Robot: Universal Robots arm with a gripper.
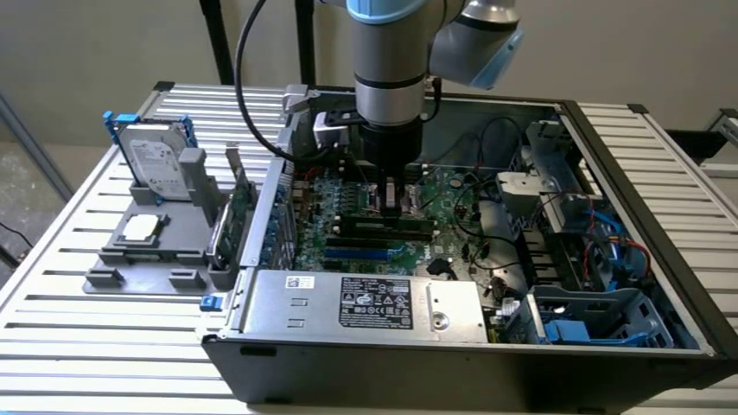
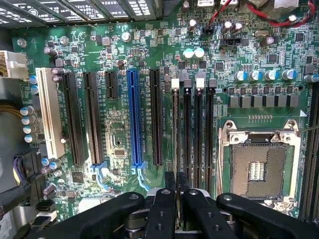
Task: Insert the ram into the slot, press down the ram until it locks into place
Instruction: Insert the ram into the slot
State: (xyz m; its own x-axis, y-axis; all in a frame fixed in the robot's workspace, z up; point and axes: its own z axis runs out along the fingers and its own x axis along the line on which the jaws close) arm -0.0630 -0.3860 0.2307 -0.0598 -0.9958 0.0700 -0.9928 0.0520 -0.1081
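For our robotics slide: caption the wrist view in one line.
Gripper low over the motherboard, lined up with the black memory slots beside the CPU socket.

Matt black plastic slot (image 2: 198,134) — glossy green motherboard (image 2: 164,50) — smooth matt black gripper (image 2: 176,181)

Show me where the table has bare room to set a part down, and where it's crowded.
Bare slats lie between the grey holder and the table's near edge, and along the exterior view's right of the computer case. Crowded: the motherboard under the gripper.
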